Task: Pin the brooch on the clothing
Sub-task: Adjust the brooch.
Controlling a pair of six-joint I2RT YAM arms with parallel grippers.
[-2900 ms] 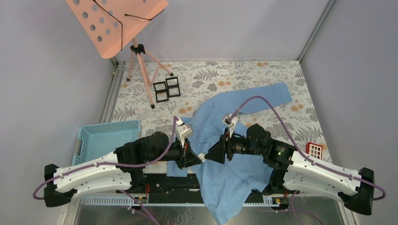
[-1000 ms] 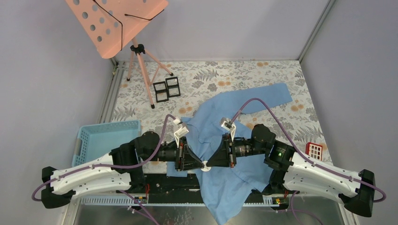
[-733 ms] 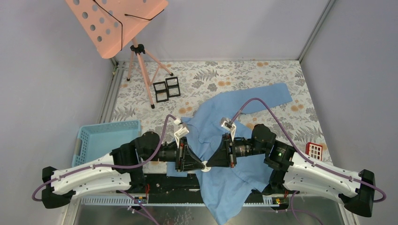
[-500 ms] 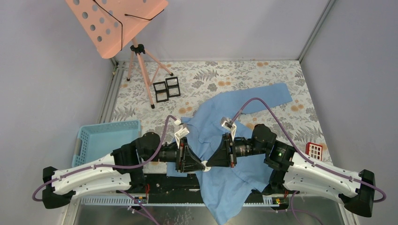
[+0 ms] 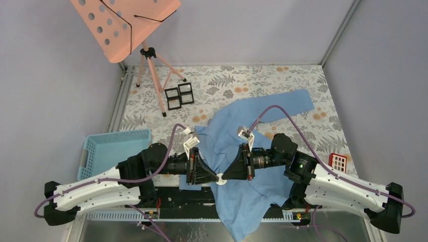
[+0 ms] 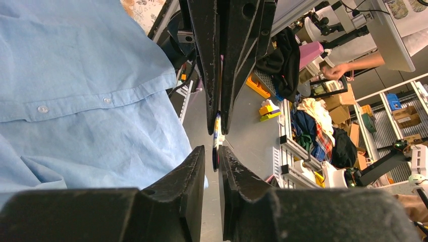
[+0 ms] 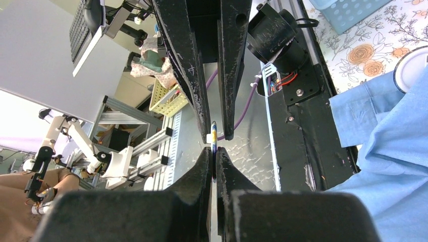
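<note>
The brooch [image 5: 220, 177], a small white disc, hangs between both grippers' tips over the near table edge. In the wrist views the brooch [image 6: 216, 146] [image 7: 214, 138] shows edge-on as a thin sliver with yellow and blue on it. My right gripper [image 5: 225, 177] [image 7: 213, 151] is shut on one edge of it. My left gripper [image 5: 216, 177] [image 6: 212, 150] has closed in on the opposite edge; one pad touches it and a thin gap shows at the other. The clothing [image 5: 252, 121] [image 6: 75, 75] [image 7: 398, 151], a light blue shirt, lies crumpled under both arms and drapes over the front edge.
A light blue basket [image 5: 108, 146] sits at the left. A pink music stand [image 5: 123, 25] and two black frames [image 5: 179, 96] stand at the back left. A small red-and-white object [image 5: 337, 161] lies at the right edge. Grey walls enclose the floral tabletop [image 5: 282, 80].
Since the earliest frame both grippers have come nearer the front edge with the brooch between them. Over the last second the left arm has edged slightly left; the right has held still.
</note>
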